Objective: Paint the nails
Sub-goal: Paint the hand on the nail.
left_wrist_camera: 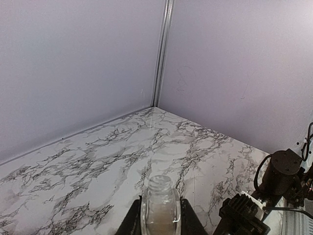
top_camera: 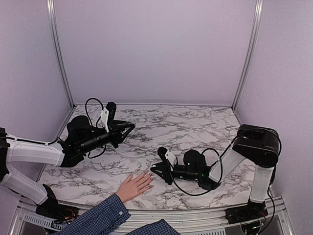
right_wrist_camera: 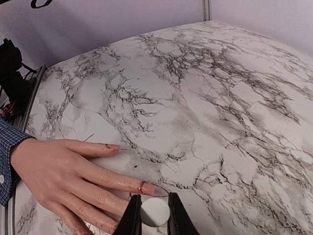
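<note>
A light-skinned hand (top_camera: 134, 186) in a blue plaid sleeve (top_camera: 100, 219) lies flat on the marble table (top_camera: 195, 122), fingers toward the right arm. In the right wrist view its nails (right_wrist_camera: 148, 188) look pinkish, with reddish smears on the skin round them. My right gripper (right_wrist_camera: 155, 215) is shut on a round white cap (right_wrist_camera: 155, 211), just beside the middle fingertip; the part below the cap is hidden. In the top view this gripper (top_camera: 157, 169) sits low by the fingertips. My left gripper (left_wrist_camera: 160, 215) is shut on a clear glass bottle (left_wrist_camera: 160, 203) with an open neck, held above the table at the left (top_camera: 128, 128).
Lilac walls close the table on three sides, with metal posts (top_camera: 58, 54) at the back corners. Black cables (top_camera: 195, 188) loop beside the right arm. The right arm's dark body (left_wrist_camera: 281, 171) shows at the lower right of the left wrist view.
</note>
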Action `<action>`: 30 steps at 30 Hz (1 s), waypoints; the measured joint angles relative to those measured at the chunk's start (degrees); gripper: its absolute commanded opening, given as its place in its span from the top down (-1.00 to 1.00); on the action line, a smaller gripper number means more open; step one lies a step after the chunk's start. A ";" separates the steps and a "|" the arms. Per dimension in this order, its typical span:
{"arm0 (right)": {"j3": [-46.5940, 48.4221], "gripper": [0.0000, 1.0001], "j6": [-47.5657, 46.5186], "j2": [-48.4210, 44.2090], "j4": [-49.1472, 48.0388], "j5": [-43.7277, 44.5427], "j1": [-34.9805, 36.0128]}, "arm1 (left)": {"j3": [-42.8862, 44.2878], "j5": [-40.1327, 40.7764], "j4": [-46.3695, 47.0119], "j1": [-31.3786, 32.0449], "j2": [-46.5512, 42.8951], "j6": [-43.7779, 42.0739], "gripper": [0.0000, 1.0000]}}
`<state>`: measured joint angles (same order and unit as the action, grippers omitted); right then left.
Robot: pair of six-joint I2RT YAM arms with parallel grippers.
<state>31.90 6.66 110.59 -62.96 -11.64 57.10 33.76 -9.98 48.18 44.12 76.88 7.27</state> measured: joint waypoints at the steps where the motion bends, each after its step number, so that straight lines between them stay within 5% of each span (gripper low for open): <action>1: 0.11 1.00 0.00 0.00 0.07 0.11 0.04 | 0.00 0.00 0.00 0.00 0.00 0.00 1.00; 30: -0.68 1.00 -0.07 -0.48 1.36 4.90 0.28 | 0.00 0.00 0.00 0.00 0.00 0.00 1.00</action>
<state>31.22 6.59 110.10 -61.60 -6.74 57.39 33.76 -9.98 48.18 44.12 76.88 7.27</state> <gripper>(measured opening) 0.128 0.208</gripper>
